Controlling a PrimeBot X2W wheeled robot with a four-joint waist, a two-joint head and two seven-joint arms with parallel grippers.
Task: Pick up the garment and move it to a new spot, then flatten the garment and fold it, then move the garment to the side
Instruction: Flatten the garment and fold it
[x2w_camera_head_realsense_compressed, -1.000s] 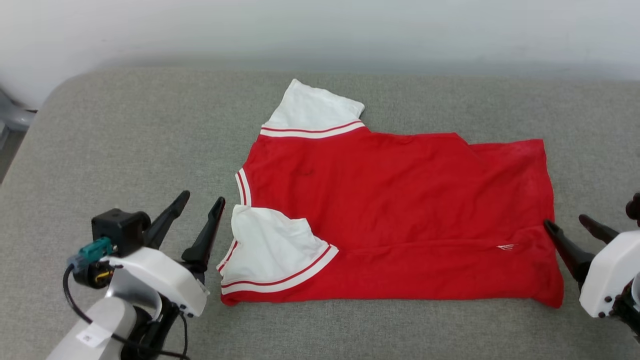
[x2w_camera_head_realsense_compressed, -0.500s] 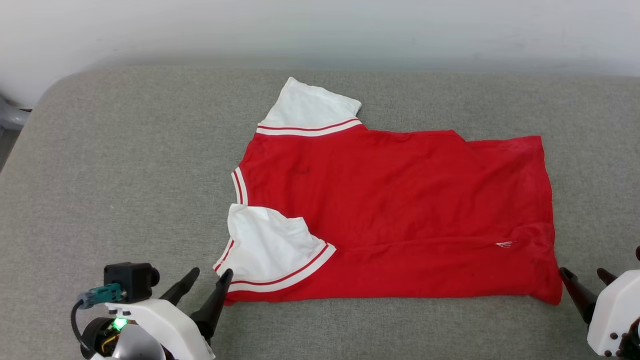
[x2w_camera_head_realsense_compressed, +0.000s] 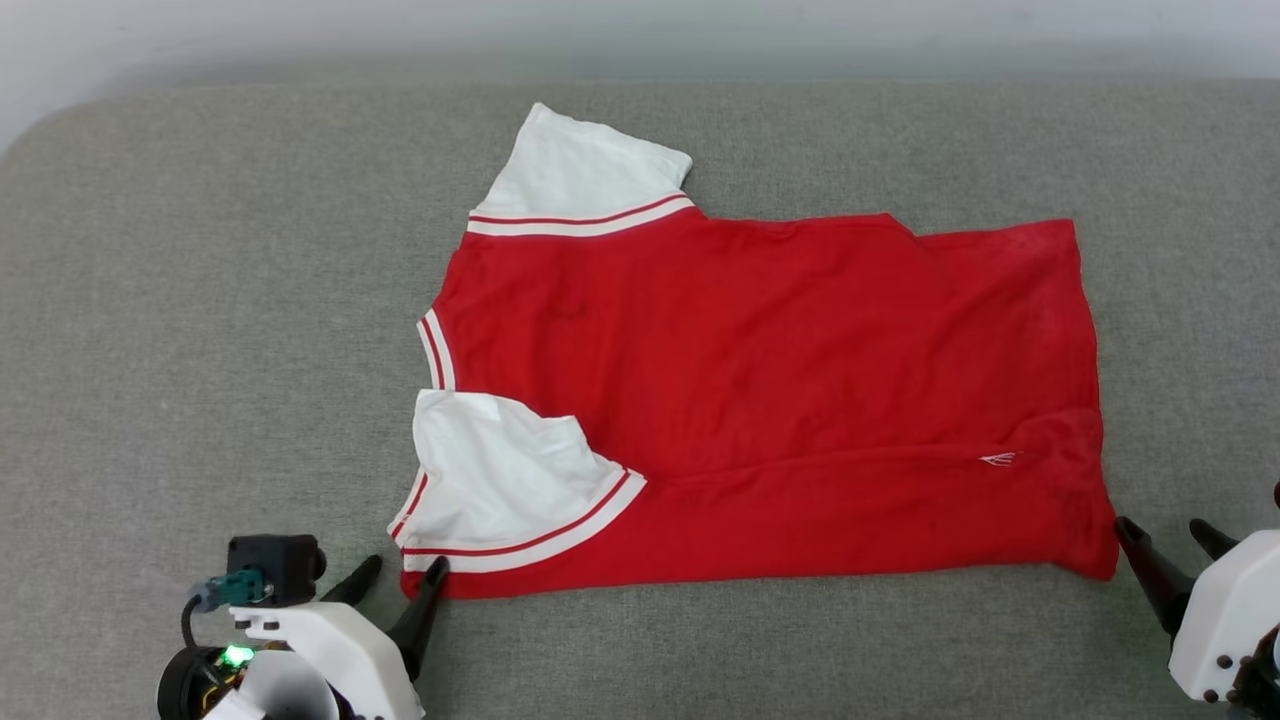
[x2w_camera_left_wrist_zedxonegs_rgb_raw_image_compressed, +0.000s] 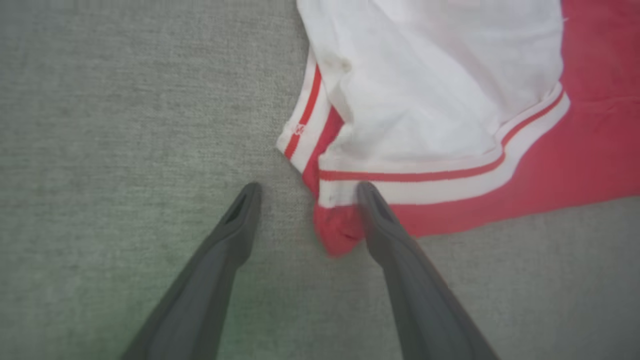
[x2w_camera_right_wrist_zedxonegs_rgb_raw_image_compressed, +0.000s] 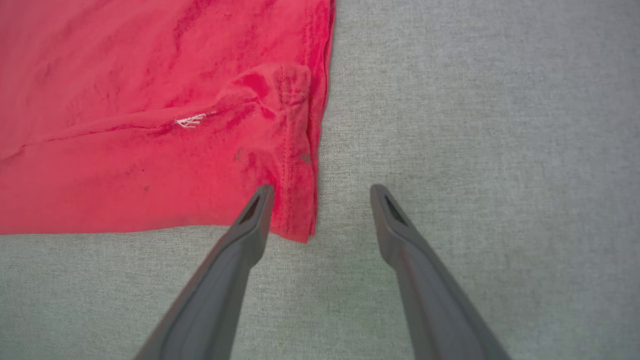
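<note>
The garment (x2w_camera_head_realsense_compressed: 760, 400) lies flat on the grey padded surface, red with white sleeves at its left end and the lower long edge folded over. My left gripper (x2w_camera_head_realsense_compressed: 405, 565) is open at the garment's near left corner. In the left wrist view the red corner and striped sleeve trim of the garment (x2w_camera_left_wrist_zedxonegs_rgb_raw_image_compressed: 440, 100) lie between the spread fingers of the left gripper (x2w_camera_left_wrist_zedxonegs_rgb_raw_image_compressed: 307, 187). My right gripper (x2w_camera_head_realsense_compressed: 1160, 525) is open at the near right corner. In the right wrist view the right gripper (x2w_camera_right_wrist_zedxonegs_rgb_raw_image_compressed: 322, 189) straddles the hem corner of the garment (x2w_camera_right_wrist_zedxonegs_rgb_raw_image_compressed: 150, 125).
The grey padded surface (x2w_camera_head_realsense_compressed: 200, 300) extends well beyond the garment on the left, and a narrower strip lies along the near edge. A pale wall (x2w_camera_head_realsense_compressed: 640, 30) runs along the back. The surface's rounded left corner is at the upper left.
Both grippers drew back toward me, from beside the garment's ends to its two near corners. The camera also tilted, shifting the whole picture up and left. The garment itself lies unchanged.
</note>
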